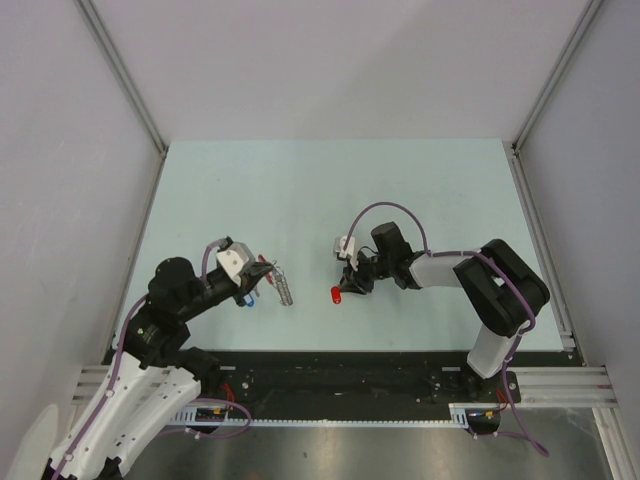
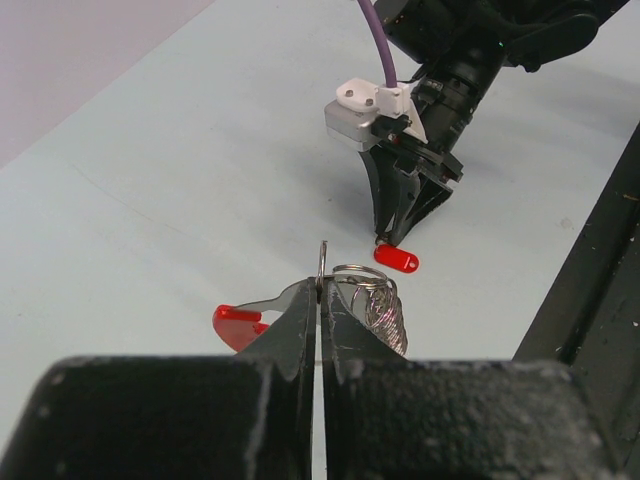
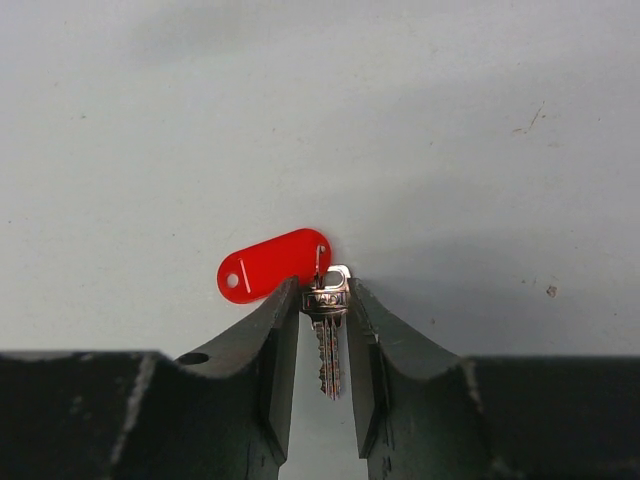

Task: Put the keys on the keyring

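The left gripper (image 2: 320, 291) has its 2 jaws drawn almost together, with only a thin slit between them. They pinch a fine wire loop of the keyring (image 1: 283, 288), which stands upright out of the tips. To the left of the jaws the ring's red part (image 2: 238, 323) sticks out high over the table (image 2: 180, 160). To their right its grey coiled side (image 2: 388, 318) bunches against the finger. In the top view a small blue piece (image 1: 245, 300) shows just beside this gripper, too small to identify.

The right gripper (image 3: 325, 290) is narrowed onto 1 silvery key (image 3: 328, 352). The key's head is clamped between the fingertips and its toothed blade runs back into the gap between the jaws. Just ahead of the tips and to their left lies a red oval tag (image 3: 275, 265), joined to the key's head by a small wire link and resting on the table.

In the left wrist view the right gripper points steeply down, tips at the surface, straight ahead of the left jaws and apart from them — the red tag lies between the 2 grippers.
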